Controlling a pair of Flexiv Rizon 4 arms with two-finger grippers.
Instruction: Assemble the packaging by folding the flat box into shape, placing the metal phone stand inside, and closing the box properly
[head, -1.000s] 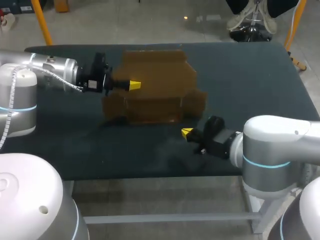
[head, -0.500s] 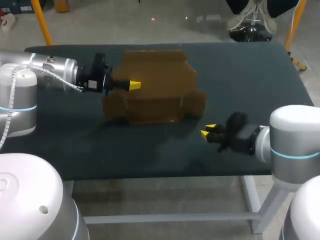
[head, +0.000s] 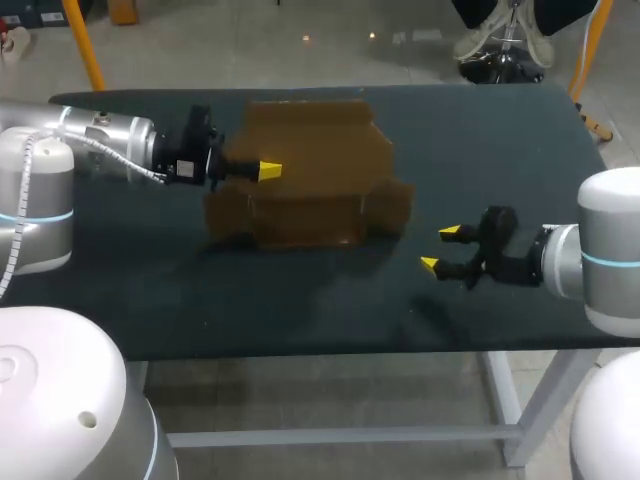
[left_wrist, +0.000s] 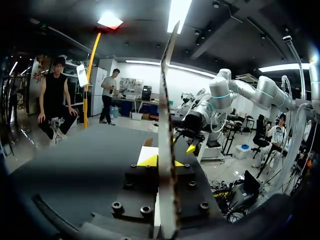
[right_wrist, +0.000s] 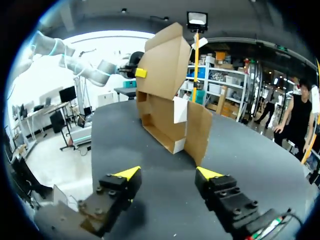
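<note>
Left gripper (head: 262, 170) pinching upper panel of box (head: 310, 180); right gripper (head: 440, 248) wide open, empty, low over table (head: 520, 140). Table dark, matte top. Brown cardboard box half-folded, upright, back-centre of table. Side flap (head: 390, 205) juts toward right gripper, well apart.

No legible text, label, number or sign on the box (head: 310, 150), neither on the panel pinched between the jaws of the left gripper (head: 268, 170) nor on the flaps ahead of the spread jaws of the right gripper (head: 441, 248). None to read on the table (head: 480, 140) under either pair of jaws.
</note>
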